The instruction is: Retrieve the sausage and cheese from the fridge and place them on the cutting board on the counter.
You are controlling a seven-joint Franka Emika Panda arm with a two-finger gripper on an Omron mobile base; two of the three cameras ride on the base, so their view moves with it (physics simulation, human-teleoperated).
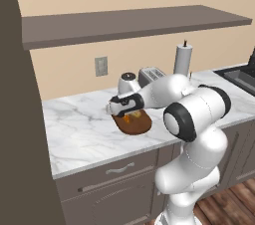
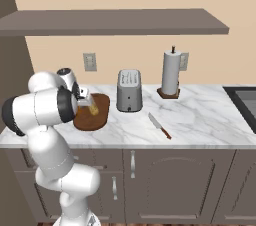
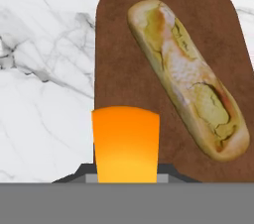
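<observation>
The cheese (image 3: 126, 143), one bright orange wedge, is sitting clamped in the closed gripper (image 3: 126, 181) just above the near end of the cutting board (image 3: 116, 49); its lower end is being cut off at the bottom of the hand view, and the fingertips are showing only as dark slivers beside it. In the left base view the cheese (image 1: 127, 117) is showing as a small orange spot under the hand, over the cutting board (image 1: 137, 125). One tan-yellow lumpy sausage (image 3: 186, 77) is lying slantwise on the board, right of the cheese and apart from it. Going rightward along the counter (image 2: 200, 120) in the right base view, one cutting board (image 2: 100, 112), partly hidden by the arm, one toaster (image 2: 129, 91), one knife (image 2: 160, 126) and one paper towel roll (image 2: 170, 72) are standing in turn. Two wall outlets (image 2: 90, 62) are showing, the right one half hidden behind the roll. No writing is making itself readable anywhere.
</observation>
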